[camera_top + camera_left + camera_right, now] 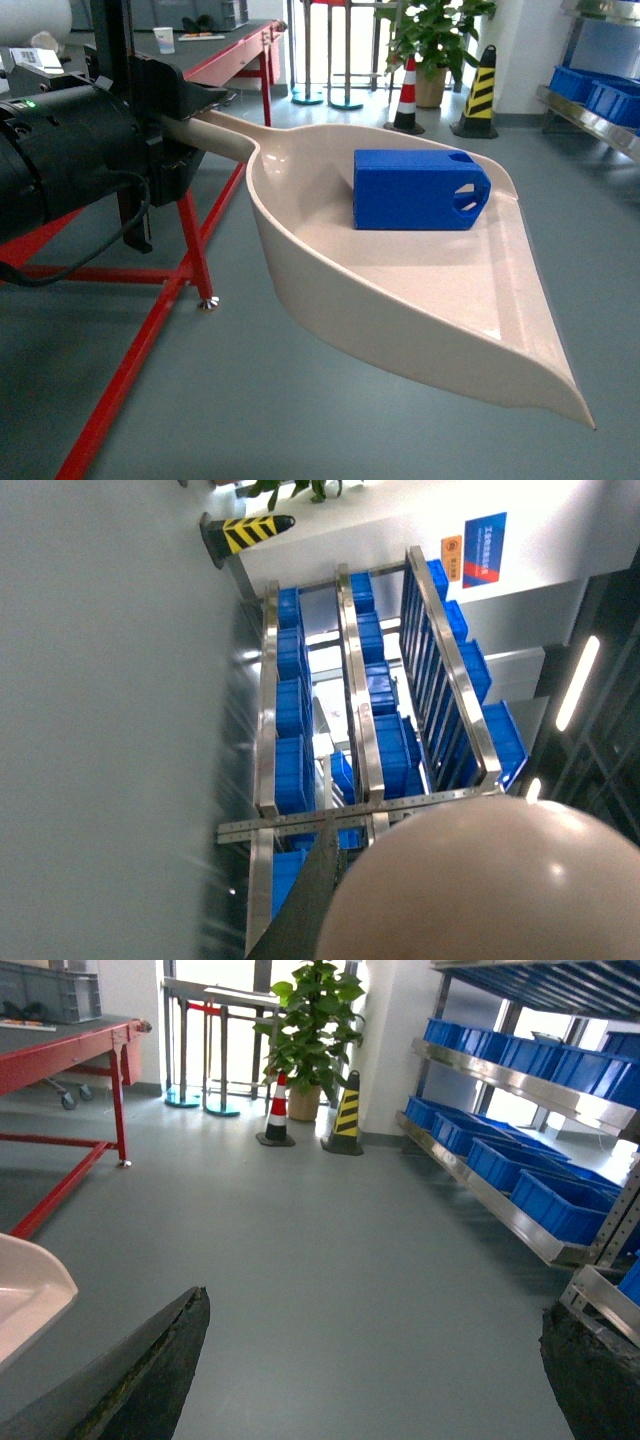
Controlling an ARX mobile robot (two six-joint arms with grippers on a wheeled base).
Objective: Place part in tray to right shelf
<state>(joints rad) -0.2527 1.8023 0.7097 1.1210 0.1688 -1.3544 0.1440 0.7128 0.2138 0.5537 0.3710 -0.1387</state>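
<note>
Blue part (420,190): rigid plastic block with chamfered end and cut-out holes, lying loose in the bowl of the tray (420,310), at the 12 o'clock side of the pan near the rear wall; judged light, hard and smooth, liable to slide on the glossy pan if tilted, so best moved by carrying the tray level rather than by taking hold of the block itself. Tray: cream dustpan-shaped scoop, stiff, held above the floor by its long handle, which runs to 10 o'clock into the left gripper (185,115); its jaws are judged clenched on the handle, though the contact is partly hidden by the housing. Right gripper (370,1360): two dark finger edges are seen far apart at the bottom of the right wrist view, jaws released, nothing between them. Right shelf (520,1085): steel rack with blue crates (560,1205), standing at 2 o'clock, well apart from the tray. Surroundings: red-framed desk (235,50) at 11 o'clock, traffic cones (345,1115) and potted plant (315,1020) at 12 o'clock; open grey floor lies between tray and shelf.
</note>
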